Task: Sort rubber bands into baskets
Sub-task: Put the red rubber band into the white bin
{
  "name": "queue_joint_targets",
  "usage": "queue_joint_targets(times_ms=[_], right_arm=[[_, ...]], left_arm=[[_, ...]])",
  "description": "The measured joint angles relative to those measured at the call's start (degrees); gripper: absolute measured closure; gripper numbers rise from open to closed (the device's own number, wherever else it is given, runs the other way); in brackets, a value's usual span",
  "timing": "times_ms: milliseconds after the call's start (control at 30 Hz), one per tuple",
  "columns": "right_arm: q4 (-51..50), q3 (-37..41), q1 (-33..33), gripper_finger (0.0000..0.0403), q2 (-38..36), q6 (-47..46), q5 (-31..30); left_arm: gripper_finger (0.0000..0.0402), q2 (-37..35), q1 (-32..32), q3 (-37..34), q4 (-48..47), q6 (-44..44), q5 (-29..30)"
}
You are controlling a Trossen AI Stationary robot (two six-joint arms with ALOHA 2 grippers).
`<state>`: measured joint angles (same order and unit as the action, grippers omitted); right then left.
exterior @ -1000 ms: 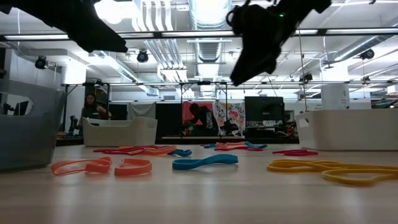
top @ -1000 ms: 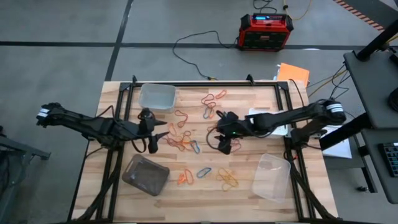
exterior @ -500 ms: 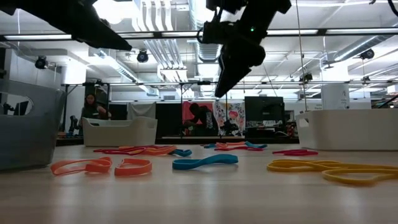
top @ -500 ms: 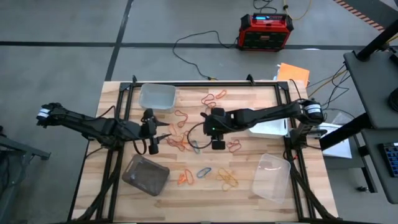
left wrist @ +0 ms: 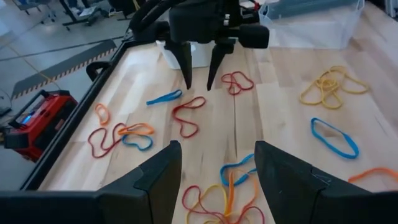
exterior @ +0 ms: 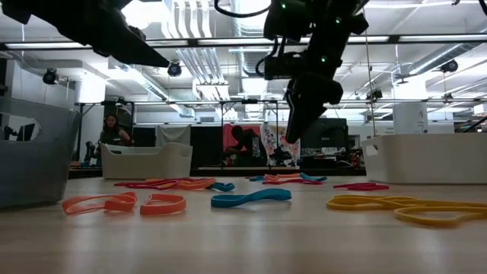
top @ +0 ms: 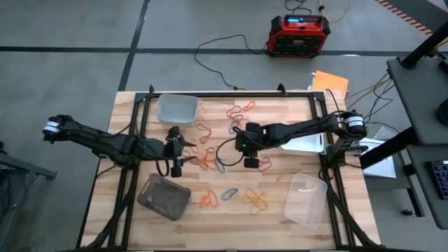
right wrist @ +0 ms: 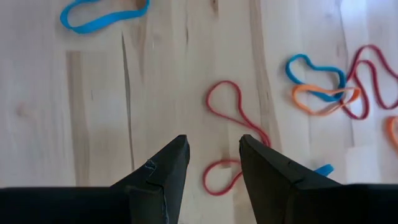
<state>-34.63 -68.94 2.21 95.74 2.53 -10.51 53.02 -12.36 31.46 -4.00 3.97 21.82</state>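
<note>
Your right gripper (right wrist: 211, 152), fingers spread, hovers over a red rubber band (right wrist: 233, 134) mid-desk: the pick step. Lower and pinch it. Your left gripper (top: 183, 151), also spread, waits nearby.

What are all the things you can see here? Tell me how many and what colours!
table: one, light wood, centre of the high view
rubber bands: many, red, orange, yellow and blue, scattered over the table's middle
clear tubs: two, one at the table's top left in the high view, the other at bottom right
grey-brown tub: one, bottom left
white tub: one, right edge, under the right arm
red-and-black box: one, on the floor beyond the table
black cable: one, floor beside the box
person: one, far back in the room
left gripper: open, above the bands
right gripper: open, above a red band
</note>
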Motion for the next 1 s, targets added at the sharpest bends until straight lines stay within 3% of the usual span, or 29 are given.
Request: queue_joint_targets(times_ms=[267,400,733,1000], right_arm=[[9.0,5.4,2.0,0.0264,0.0,1.9,0.1],[15.5,7.9,3.8,0.026,0.0,3.4,3.3],[20.9,10.1,6.1,0.0189,0.2,6.1,3.4],[25.2,11.3,6.1,0.0168,4.2,6.5,3.4]], left_arm=[[0.0215,3.5,0.8,0.0,3.9,3.1,0.2],[0.0215,4.0,2.0,0.0,3.8,3.1,0.2],[0.0215,3.2,5.4,0.0,3.6,5.9,0.3],[0.0215,3.8,6.6,0.0,3.5,7.5,0.2]])
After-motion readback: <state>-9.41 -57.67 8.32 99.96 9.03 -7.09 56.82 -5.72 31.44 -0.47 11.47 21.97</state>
